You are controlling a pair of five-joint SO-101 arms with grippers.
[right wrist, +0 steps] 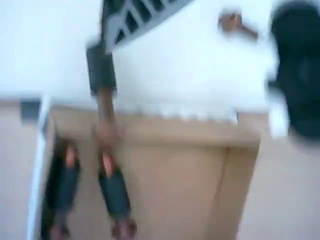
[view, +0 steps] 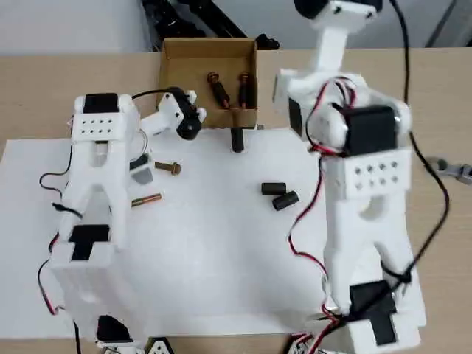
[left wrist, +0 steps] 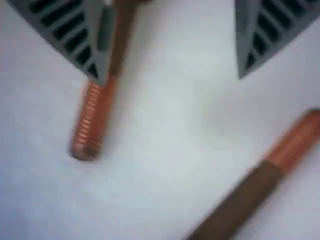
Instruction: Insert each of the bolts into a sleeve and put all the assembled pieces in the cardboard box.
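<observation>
Bolt (left wrist: 92, 120) lies beneath the released left hand (left wrist: 170, 77); right hand (right wrist: 112, 37) away from the sleeve (right wrist: 101, 70), not gripping it.

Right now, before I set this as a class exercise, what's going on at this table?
Two robot arms are fitting bolts into sleeves and boxing them. The cardboard box already holds two assembled pieces. A third piece is at the box's front wall, away from the right gripper; it is not gripped. The left gripper hangs open over two loose bolts on the white sheet. Two empty sleeves lie apart from them.
</observation>
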